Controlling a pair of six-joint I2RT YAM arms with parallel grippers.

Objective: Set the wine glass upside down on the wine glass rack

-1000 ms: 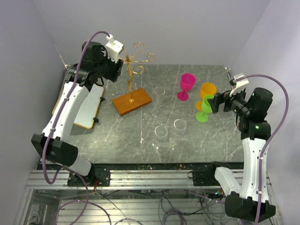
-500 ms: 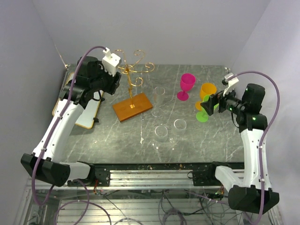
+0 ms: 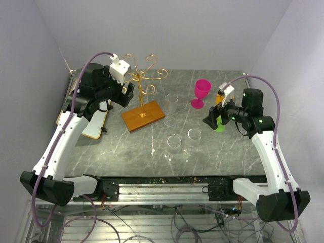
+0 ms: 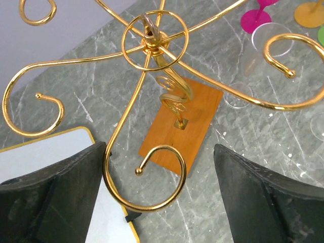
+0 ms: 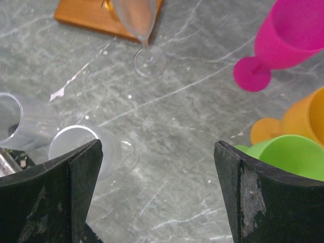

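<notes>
Wine glass clear, bowl cut off at right-wrist frame top

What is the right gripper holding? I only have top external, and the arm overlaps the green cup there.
Observer: Nothing. The right wrist view shows the right gripper open, with bare table between its fingers. The green cup sits outside them.
Operator: Left one gripping the rack yet?
Observer: Not that I can see. In the left wrist view the left gripper is open, looking down on the wine glass rack. Its wire passes between the fingers, which are spread wide.
</notes>
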